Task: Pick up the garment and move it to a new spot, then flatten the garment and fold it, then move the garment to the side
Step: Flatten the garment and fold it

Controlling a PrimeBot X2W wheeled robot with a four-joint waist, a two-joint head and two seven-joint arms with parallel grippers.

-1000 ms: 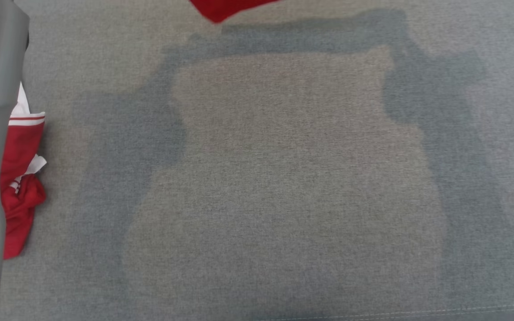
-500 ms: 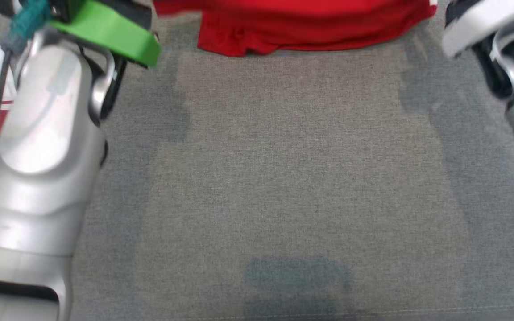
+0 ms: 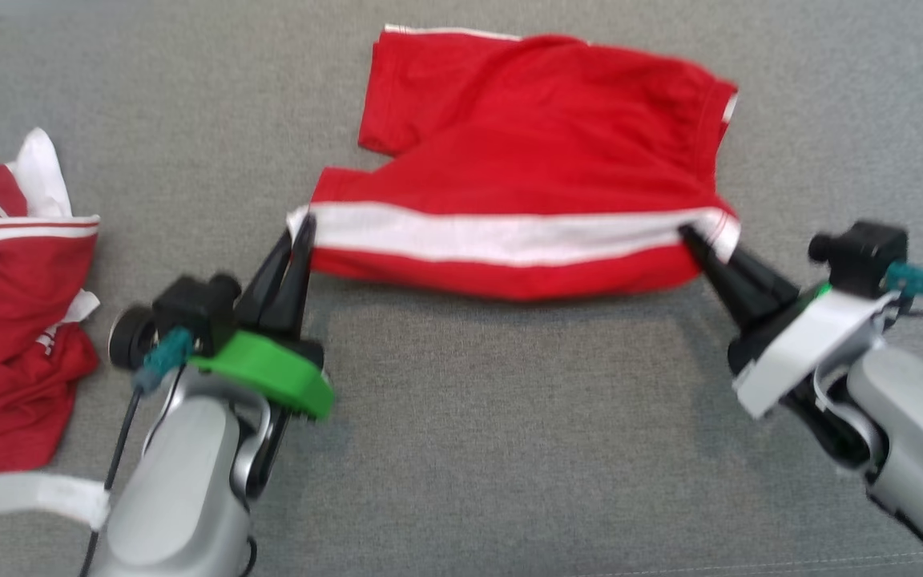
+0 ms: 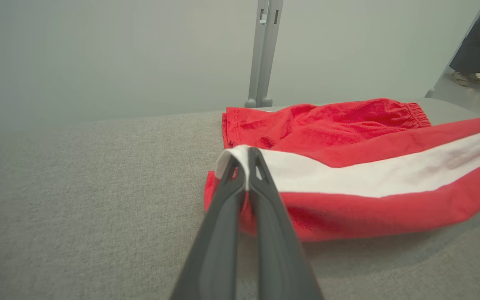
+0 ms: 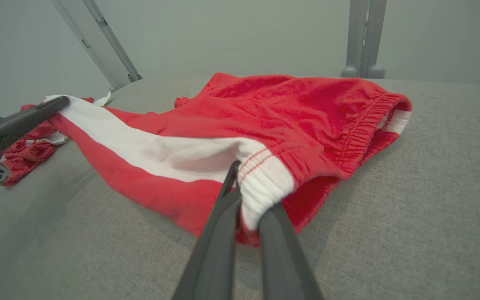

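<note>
The shorts lie on the grey cushion, their near striped edge lifted taut. The left gripper pinches the hem corner and the right gripper pinches the waistband corner. Relocation looks done and flattening or folding underway; moving aside remains

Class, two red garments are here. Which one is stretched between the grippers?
The red shorts at centre, pinched at both ends; the crumpled garment lies untouched at left.

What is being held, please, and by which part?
The red, white-striped fabric shorts: left end effector at the leg hem, right end effector at the waistband.
</note>
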